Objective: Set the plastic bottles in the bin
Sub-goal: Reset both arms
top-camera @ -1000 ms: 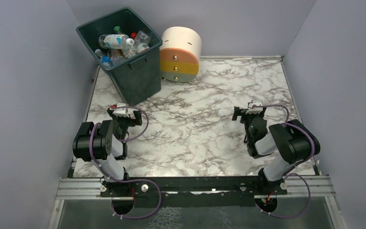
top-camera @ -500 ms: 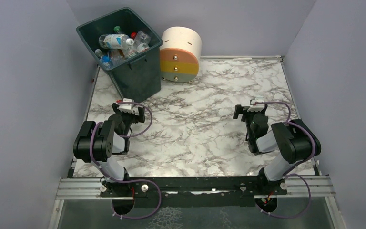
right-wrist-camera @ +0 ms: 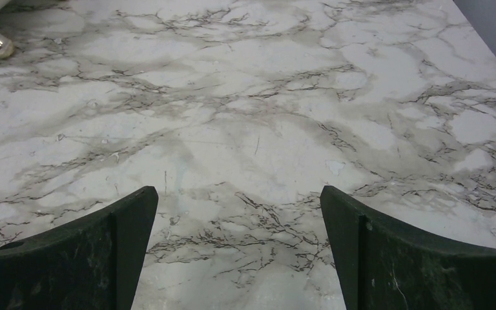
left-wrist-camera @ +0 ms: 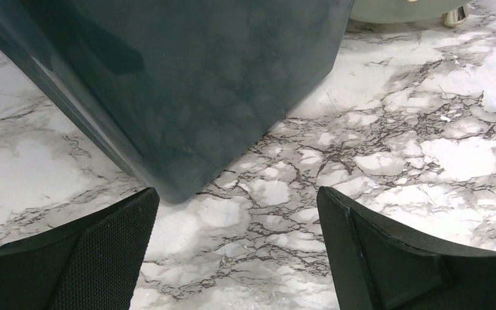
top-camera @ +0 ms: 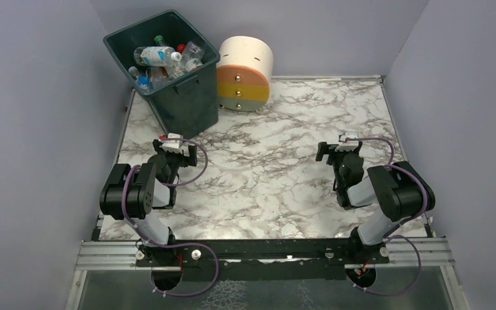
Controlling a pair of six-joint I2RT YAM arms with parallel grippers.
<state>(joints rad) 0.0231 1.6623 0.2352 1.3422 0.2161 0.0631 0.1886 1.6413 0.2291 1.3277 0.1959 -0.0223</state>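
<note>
Where the white, grey-veined marble table (top-camera: 278, 181) reaches its far-left corner, the bin (top-camera: 190, 110) stands, dark green-grey and tapering downward. The plastic bottles (top-camera: 161, 59) are heaped inside it, mostly clear, with blue labels and green, red and white caps. Near its lower wall the left gripper (left-wrist-camera: 236, 258) is spread wide, holding nothing. Just right of the bin sits a round cream, orange and yellow drawer unit (top-camera: 245, 72). The right gripper (right-wrist-camera: 239, 252) gapes over the marble. Lilac walls (top-camera: 32, 129) close 3 sides.
</note>
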